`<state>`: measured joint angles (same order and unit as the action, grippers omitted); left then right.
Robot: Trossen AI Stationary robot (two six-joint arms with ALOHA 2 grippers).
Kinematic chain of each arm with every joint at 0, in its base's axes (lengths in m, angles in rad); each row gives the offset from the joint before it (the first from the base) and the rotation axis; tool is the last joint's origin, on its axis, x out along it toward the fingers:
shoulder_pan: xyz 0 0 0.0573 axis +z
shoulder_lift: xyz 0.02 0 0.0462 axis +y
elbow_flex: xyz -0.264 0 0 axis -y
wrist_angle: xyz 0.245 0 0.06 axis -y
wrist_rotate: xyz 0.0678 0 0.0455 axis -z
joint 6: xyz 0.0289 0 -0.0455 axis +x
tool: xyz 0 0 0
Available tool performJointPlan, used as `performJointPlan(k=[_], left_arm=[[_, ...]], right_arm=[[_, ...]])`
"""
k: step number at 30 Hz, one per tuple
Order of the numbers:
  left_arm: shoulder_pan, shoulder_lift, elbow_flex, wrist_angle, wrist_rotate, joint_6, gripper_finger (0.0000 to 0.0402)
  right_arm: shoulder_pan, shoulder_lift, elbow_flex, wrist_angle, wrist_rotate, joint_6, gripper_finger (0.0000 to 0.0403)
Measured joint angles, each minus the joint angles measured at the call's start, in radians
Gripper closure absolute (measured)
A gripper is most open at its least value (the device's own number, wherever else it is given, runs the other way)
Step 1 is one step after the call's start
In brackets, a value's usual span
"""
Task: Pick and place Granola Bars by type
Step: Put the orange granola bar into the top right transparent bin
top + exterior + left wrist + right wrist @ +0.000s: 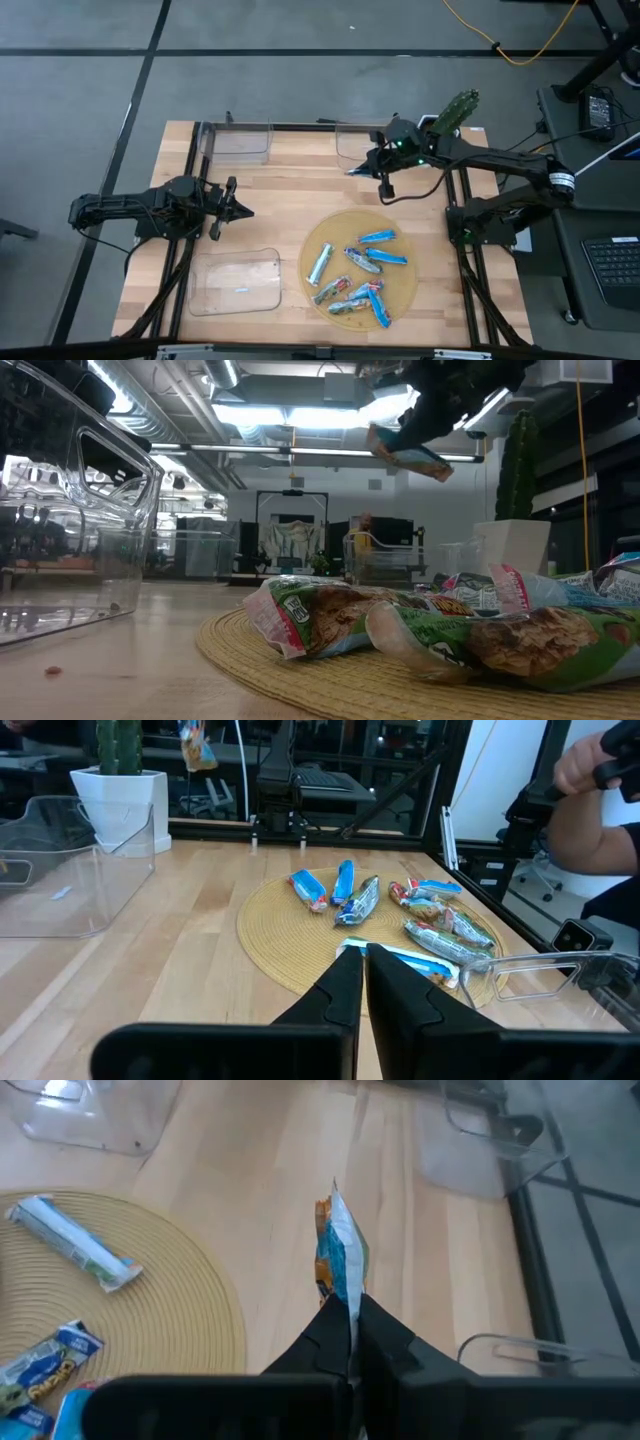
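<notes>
**Carrying one bar toward a far tray**

The right pincer [352,171] is closed on a single granola bar [338,1255], pinching it by one end so that the wrapper sticks out past the fingertips. In the overhead view it is held above the bare wood just beside the clear tray [352,146] at the far edge; the table-level view shows the bar [405,455] raised well clear of the surface. The step in hand appears to be the transfer of a picked bar to its container. The next move would call for bringing the bar over the tray's opening, lowering it, and then releasing; whether this tray is the right one for the type cannot be told.

The left pincer [238,211] waits with its fingers together, holding nothing, over the left side of the tabletop [290,190], between the other far tray [240,143] and the near tray [236,281].

The remaining granola bars [358,272] lie loosely heaped on a round woven mat [320,235], ribbed in concentric rings. Their wrappers are thin, crinkled foil, glossy, in blue, silver and green; the carried one shows blue and orange. The trays are clear, rigid, thin-walled plastic with rounded corners. The tabletop is pale, smooth wood.
</notes>
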<state>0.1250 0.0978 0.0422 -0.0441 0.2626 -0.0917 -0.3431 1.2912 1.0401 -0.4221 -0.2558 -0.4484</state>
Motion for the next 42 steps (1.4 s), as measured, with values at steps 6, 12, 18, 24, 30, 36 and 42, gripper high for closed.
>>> performJointPlan(k=[6, 12, 18, 24, 30, 36, 42], left_arm=[[0.0, 0.0, 0.0, 0.0, 0.0, 0.0, 0.0393], [0.0, 0.0, 0.0, 0.0, 0.0, 0.0, 0.0394], [0.0, 0.0, 0.0, 0.0, 0.0, 0.0, 0.0389], [0.0, 0.0, 0.0, 0.0, 0.0, 0.0, 0.0391], [0.0, 0.0, 0.0, 0.0, 0.0, 0.0, 0.0393], [0.0, 0.0, 0.0, 0.0, 0.0, 0.0, 0.0393], [0.0, 0.0, 0.0, 0.0, 0.0, 0.0, 0.0389]], right_arm=[[0.0, 0.053, 0.0, 0.007, 0.0, -0.003, 0.0393], [-0.006, 0.08, 0.0, 0.022, 0.003, -0.023, 0.0393], [-0.034, 0.08, 0.0, 0.022, 0.003, -0.031, 0.0393], [-0.055, 0.08, 0.0, 0.022, 0.003, -0.031, 0.0393], [-0.06, 0.08, 0.0, 0.022, 0.05, -0.032, 0.0393], [-0.061, 0.08, 0.0, 0.021, 0.079, -0.051, 0.0393], [-0.062, 0.08, 0.0, 0.021, 0.079, -0.051, 0.0393]])
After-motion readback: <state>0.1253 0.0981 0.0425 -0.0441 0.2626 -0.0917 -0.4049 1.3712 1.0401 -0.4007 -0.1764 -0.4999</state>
